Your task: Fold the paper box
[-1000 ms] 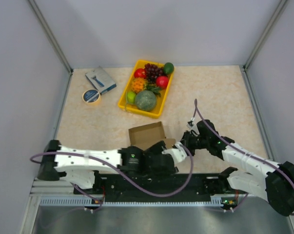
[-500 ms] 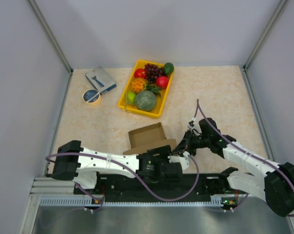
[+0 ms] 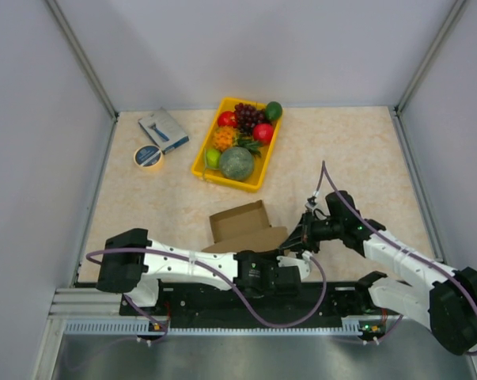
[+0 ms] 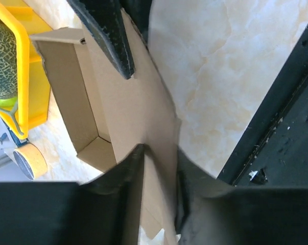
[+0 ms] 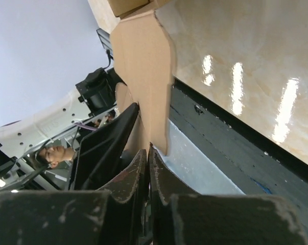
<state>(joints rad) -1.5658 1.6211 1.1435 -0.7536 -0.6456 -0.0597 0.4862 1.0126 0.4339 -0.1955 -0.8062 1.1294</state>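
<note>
Top external view: the plain brown cardboard paper box (image 3: 242,226), half folded, sits at lower centre, both grippers at its right flap. Left wrist view: the left gripper (image 4: 156,168) straddles a flap; whether it clamps is unclear. Right wrist view: the right gripper (image 5: 147,155) is pinched together on a tab.

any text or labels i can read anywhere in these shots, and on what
None can be read.
Small blue-grey box: a white label with a dark picture shows in the top view, any print too small to read.
Tape roll: a dark patch on it, too blurred to tell whether it is lettering.
Paper box: plain brown, no print on the faces that show.
Yellow tray: no marking visible.
</note>
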